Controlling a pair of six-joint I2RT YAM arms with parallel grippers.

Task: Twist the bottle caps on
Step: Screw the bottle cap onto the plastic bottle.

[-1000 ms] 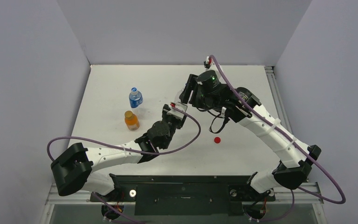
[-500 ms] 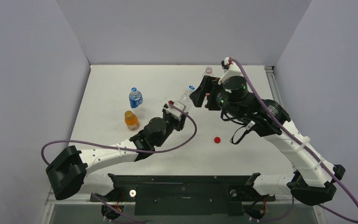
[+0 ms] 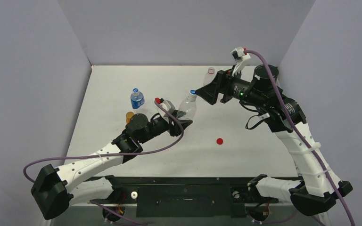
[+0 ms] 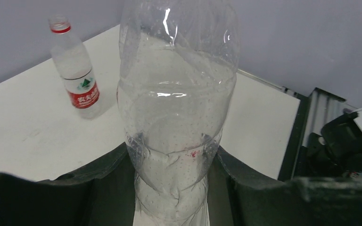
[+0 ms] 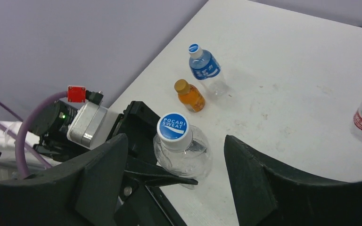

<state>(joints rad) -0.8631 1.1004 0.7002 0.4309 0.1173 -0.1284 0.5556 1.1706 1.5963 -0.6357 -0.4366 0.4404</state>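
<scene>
White table (image 3: 122, 80), plain grey walls (image 3: 179, 28). My left gripper (image 3: 180, 121) clamps clear bottle (image 3: 187, 106) low, mid-table: long axis roughly upright, blue-and-white cap (image 5: 173, 127) on top. My right gripper (image 3: 206, 91) open, just beside that cap. Red cap (image 3: 219, 141) lies loose on table, top view only; left wrist shows red-label bottle (image 4: 78, 75) with open neck.

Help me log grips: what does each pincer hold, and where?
Left pincer clamps the clear bottle by its lower body; right pincer is open, holding nothing.

White table (image 3: 122, 80) w/ plain grey-lilac walls (image 3: 184, 28) on 3 sides
</scene>
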